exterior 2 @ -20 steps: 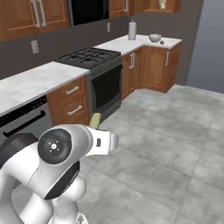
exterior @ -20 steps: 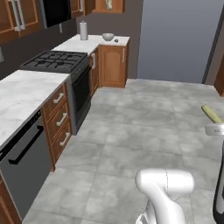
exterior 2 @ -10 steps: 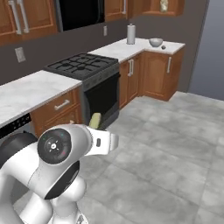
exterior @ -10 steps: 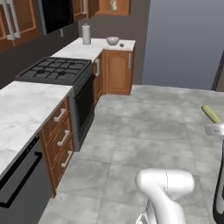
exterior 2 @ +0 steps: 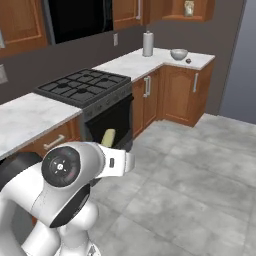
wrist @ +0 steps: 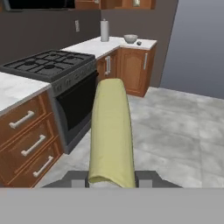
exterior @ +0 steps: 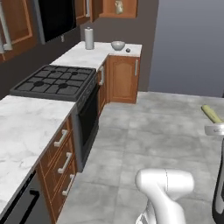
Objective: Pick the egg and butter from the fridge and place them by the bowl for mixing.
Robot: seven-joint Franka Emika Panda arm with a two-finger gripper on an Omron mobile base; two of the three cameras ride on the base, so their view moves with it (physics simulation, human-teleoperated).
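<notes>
Transit phase. The gripper (wrist: 112, 183) is closed on the butter (wrist: 111, 131), a yellow-olive stick clamped near one end, its free length reaching forward, away from the hand. In the left base view the butter (exterior: 211, 113) juts out at the right edge above the floor; in the right base view it shows behind the arm's forward joint. The bowl (exterior 2: 179, 53) sits on the far corner counter (exterior 2: 150, 62), well apart from the arm, with the stove (exterior 2: 82, 86) between along the cabinet run. A small dark ball (exterior 2: 188, 61) lies just beside the bowl (probably the egg, though too small to be sure). A tall roll (exterior 2: 148, 44) stands on the bowl's other side.

To do this step well, judged from the layout: keep the grip firm and the stick level while the base closes on the corner, since a long load held by one end tends to pivot. Stop square to the counter, then lower the butter flat onto bare marble near the bowl, clear of the ball and the roll, releasing only once it rests.
</notes>
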